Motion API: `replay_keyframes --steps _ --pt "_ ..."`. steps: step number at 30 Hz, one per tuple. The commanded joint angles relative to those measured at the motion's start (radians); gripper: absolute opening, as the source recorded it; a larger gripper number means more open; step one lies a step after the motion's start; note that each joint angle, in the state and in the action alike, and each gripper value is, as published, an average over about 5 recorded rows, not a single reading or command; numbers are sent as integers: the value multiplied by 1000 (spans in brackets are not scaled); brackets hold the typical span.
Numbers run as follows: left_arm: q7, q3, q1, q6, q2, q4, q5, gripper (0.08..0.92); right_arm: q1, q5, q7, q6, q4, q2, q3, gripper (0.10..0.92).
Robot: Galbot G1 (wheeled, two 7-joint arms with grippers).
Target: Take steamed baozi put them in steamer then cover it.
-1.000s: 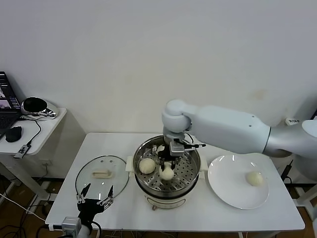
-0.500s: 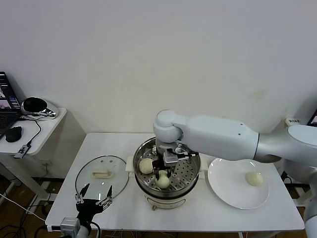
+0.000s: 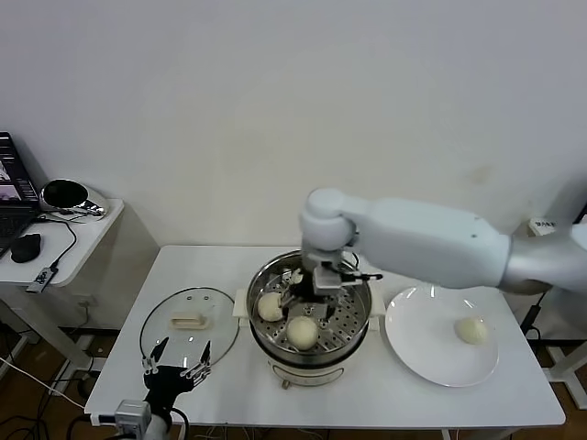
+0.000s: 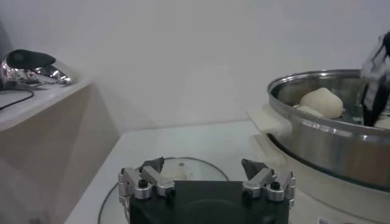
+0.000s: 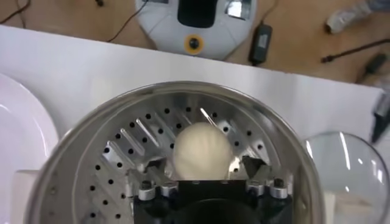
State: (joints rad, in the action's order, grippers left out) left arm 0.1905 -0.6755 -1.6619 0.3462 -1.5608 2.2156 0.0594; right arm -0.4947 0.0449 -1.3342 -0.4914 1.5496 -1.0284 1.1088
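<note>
Right claw (image 5: 202,174) hanging spread over a bun (image 5: 202,151) inside the steamer (image 3: 271,275), left claw (image 4: 206,178) idling spread beside the steamer, above the glass lid (image 3: 179,301)

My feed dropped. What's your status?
Right gripper open above a baozi in the steamer. Left gripper open, idle near the lid. One baozi on the plate.

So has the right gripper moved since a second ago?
Yes. The right gripper has lifted off the baozi, now free on the steamer tray.
</note>
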Motion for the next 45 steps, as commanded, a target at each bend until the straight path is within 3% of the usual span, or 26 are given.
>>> replay_keyframes --steps 1,5,9,11,16,22,30,45 --pt "3 -2 4 2 4 -7 -2 823 -147 -176 22 228 6 232 27 822" --pt "5 -2 7 3 14 -13 -6 823 -178 -303 66 437 -36 387 90 823" --pt "6 3 7 4 26 -17 -7 823 -77 -317 74 720 -71 520 22 823" --pt "7 8 5 5 31 -20 -6 823 22 -296 75 830 -97 563 -56 823" --pt "11 10 0 7 44 -31 -7 823 283 -113 81 924 -133 609 -278 823" --pt "14 -1 -16 10 51 -36 -7 823 551 71 100 803 -247 573 -520 823" --pt "14 -18 -27 8 44 -64 -6 823 687 230 136 623 -364 520 -617 823" --pt "21 -25 -35 18 38 -64 -5 823 760 322 119 477 -520 428 -694 823"
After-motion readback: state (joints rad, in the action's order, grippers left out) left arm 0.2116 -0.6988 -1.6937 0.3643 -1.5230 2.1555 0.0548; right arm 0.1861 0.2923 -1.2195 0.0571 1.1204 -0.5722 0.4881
